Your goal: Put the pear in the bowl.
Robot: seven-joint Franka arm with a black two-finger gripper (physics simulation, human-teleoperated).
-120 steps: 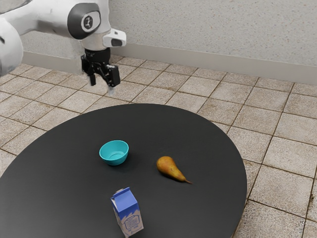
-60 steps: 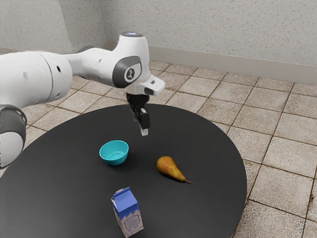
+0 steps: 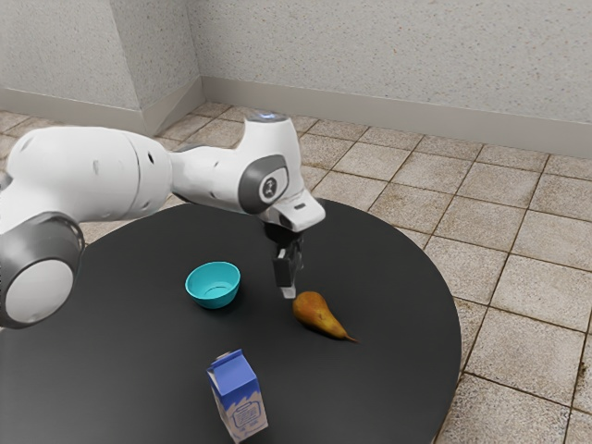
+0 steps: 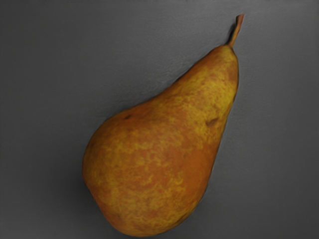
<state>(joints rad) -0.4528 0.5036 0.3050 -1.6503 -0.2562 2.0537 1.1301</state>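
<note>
The black gripper (image 3: 289,285) hangs low over the table in the exterior view, beside the rounded end of the pear and a little above it; whether it is open or shut cannot be made out. The yellow-brown pear (image 3: 317,314) lies on its side, its stem pointing toward the exterior view's lower right. From the wrist camera, the whole pear (image 4: 159,159) appears close up, stem included, against the dark tabletop. A turquoise bowl (image 3: 214,285) stands upright to the exterior view's left of the gripper, with nothing in it.
A blue and white carton (image 3: 238,398) stands nearer the exterior camera, below the bowl in that view. The round black table (image 3: 388,277) has its curved edge beyond the pear, toward the exterior view's right.
My arm has swung toward the exterior view's right and come down, bringing the gripper from beyond the table to beside the pear. Pear, bowl and carton have stayed put.
</note>
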